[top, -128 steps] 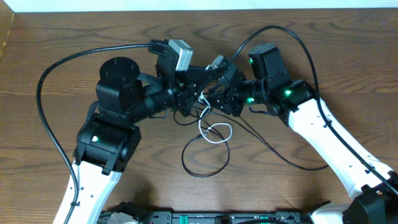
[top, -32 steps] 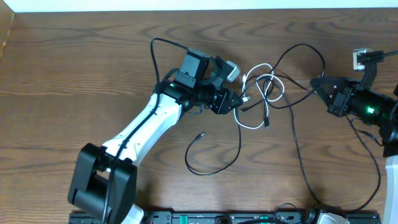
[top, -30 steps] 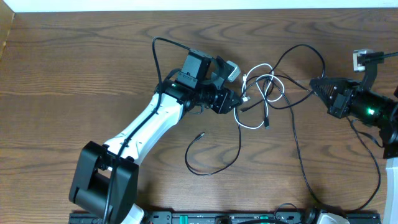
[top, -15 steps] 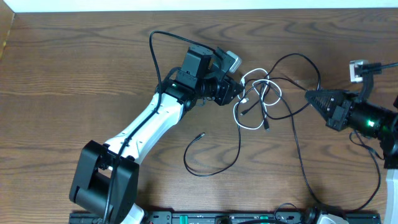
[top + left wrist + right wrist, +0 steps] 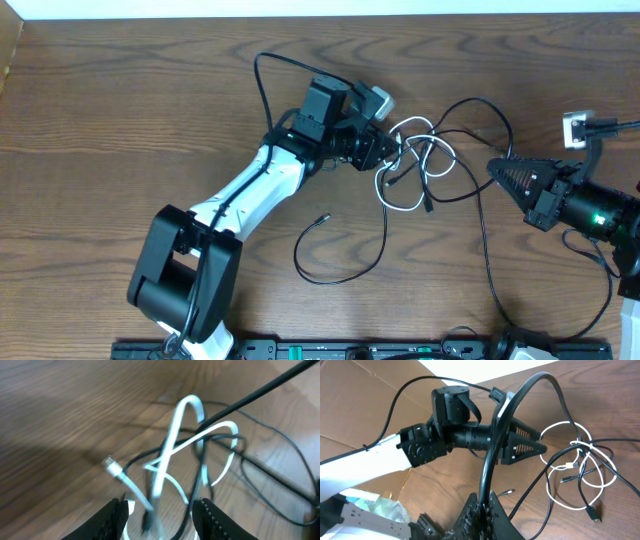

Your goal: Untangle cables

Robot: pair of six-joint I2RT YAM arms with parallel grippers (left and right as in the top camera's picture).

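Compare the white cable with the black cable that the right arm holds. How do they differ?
The white cable is bent into small loops; the black cable runs in one wide arc. The white cable passes between the left gripper's open jaws, seemingly unpinched; the black cable is clamped in the shut right gripper. Both are thin and flexible, and they cross each other.

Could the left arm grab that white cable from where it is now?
Probably yes: the left gripper sits open with the white cable looping between its fingers, though black cables are tangled with it.
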